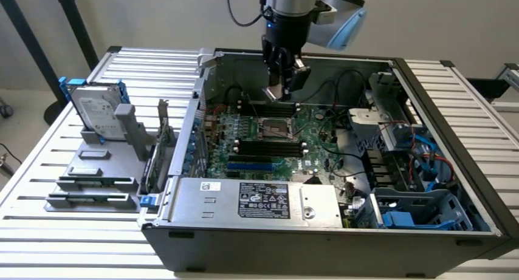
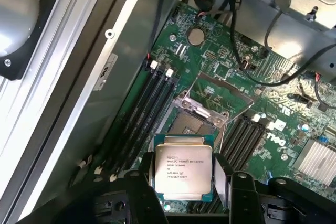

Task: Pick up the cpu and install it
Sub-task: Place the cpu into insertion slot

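We see the open computer case [image 1: 324, 246] on the worktop [image 1: 48, 231], holding a power supply [image 1: 259, 198] and, farther in, the motherboard [image 1: 316, 134] with its open socket [image 1: 274, 129]. Above the socket, the pincer [image 1: 280, 88] pinches the cpu [image 2: 182, 167] by 2 edges.

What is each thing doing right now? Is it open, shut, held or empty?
gripper: shut on the cpu, hanging over the motherboard.
cpu: held in the air, not yet in its socket.
cpu socket: empty, no chip in it.
computer case: lying on its side, cover off, insides showing.
hard drive: standing upright in a grey holder outside the case.
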`<state>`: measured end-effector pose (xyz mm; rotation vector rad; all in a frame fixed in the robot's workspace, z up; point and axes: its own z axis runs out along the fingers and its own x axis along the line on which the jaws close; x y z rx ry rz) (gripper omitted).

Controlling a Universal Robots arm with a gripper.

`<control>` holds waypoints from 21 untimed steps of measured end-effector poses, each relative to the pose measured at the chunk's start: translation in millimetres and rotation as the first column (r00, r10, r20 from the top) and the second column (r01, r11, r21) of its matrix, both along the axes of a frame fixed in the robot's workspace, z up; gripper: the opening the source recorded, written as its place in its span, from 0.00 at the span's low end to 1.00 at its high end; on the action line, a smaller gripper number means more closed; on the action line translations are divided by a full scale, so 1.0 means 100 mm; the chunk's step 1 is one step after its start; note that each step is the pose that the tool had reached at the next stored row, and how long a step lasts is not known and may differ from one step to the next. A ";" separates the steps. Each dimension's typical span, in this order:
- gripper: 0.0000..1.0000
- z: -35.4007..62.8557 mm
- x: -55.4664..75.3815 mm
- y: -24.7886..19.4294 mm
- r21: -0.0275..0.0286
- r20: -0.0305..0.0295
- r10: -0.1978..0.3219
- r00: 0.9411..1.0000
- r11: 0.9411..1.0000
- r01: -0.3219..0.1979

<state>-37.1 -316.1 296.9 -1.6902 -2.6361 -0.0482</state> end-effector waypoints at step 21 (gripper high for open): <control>0.55 -0.081 0.00 0.000 0.000 0.000 -0.373 0.928 0.928 0.373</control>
